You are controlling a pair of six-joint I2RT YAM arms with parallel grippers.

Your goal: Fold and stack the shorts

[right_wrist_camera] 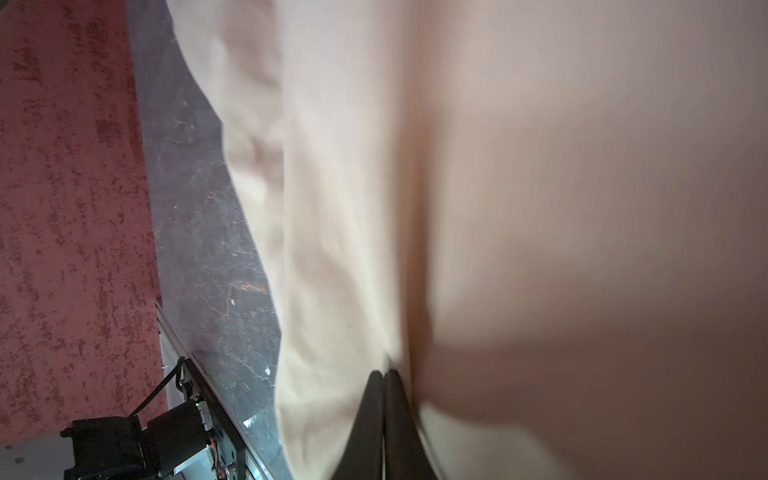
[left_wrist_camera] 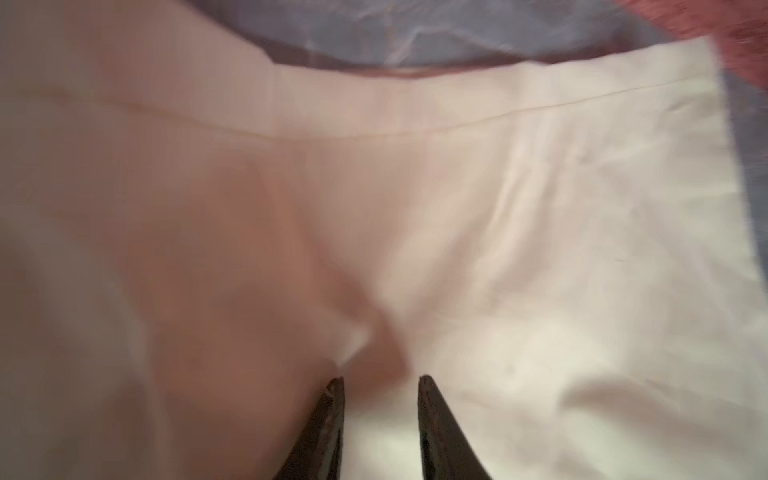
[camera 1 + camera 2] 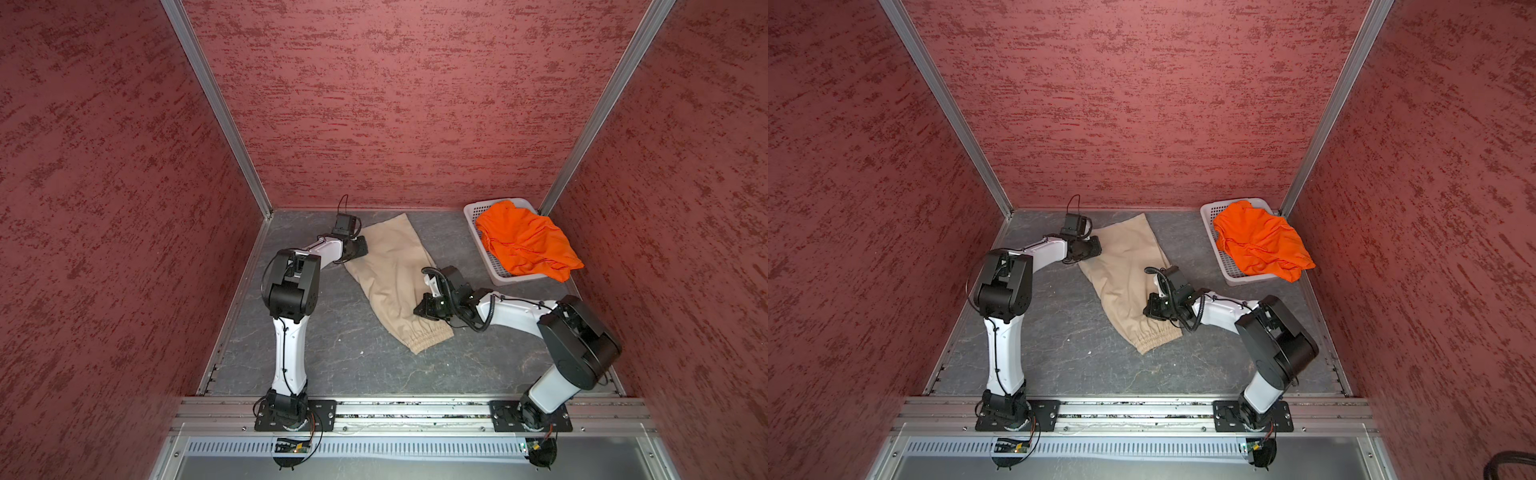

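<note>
At the far left edge of the beige shorts (image 3: pixel 390 274), the left gripper (image 2: pixel 381 380) sits low against the cloth. Its jaws stand apart, and a pucker of the fabric rises into the gap between them. The wrist view there is blurred, but a hem seam shows running across the cloth beyond the tips.

On the right edge of the same shorts, a little beyond the gathered waistband (image 3: pixel 430 336), the right gripper (image 1: pixel 384 372) has its jaws pressed together on a fold of the beige fabric, which draws up in a ridge to the tips.

The beige shorts lie on the grey table (image 3: pixel 332 353) as one long narrow strip. It runs on a slant from near the back wall down toward the front, with the waistband at the near end and the leg hem at the far end.

Well apart from them, in the far right corner, the orange shorts (image 3: pixel 523 241) lie crumpled in a white basket (image 3: pixel 519 278), and one side spills over its right rim.
</note>
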